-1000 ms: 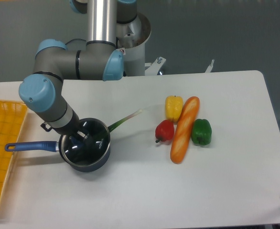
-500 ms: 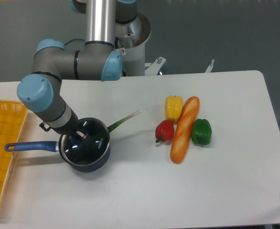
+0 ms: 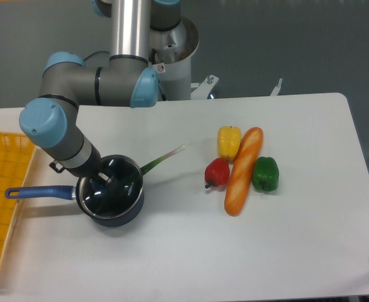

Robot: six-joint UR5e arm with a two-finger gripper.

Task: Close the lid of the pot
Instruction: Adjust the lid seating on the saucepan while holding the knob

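The dark pot (image 3: 118, 211) stands at the table's left, its long blue handle (image 3: 36, 191) pointing left. The glass pot lid (image 3: 126, 189) with its silver rim lies over the pot's mouth and looks level with the rim. My gripper (image 3: 106, 179) reaches down from the upper left onto the lid's centre. Its fingers are about half open around the knob.
A yellow basket (image 3: 2, 189) lies at the left edge under the handle's tip. A green leek (image 3: 165, 157) sticks out of the pot from under the lid. A yellow pepper (image 3: 228, 141), red pepper (image 3: 217, 172), bread loaf (image 3: 243, 170) and green pepper (image 3: 265, 173) sit mid-table.
My arm has shifted slightly to the left, and the pot with its lid and handle has shifted a few pixels left with it.
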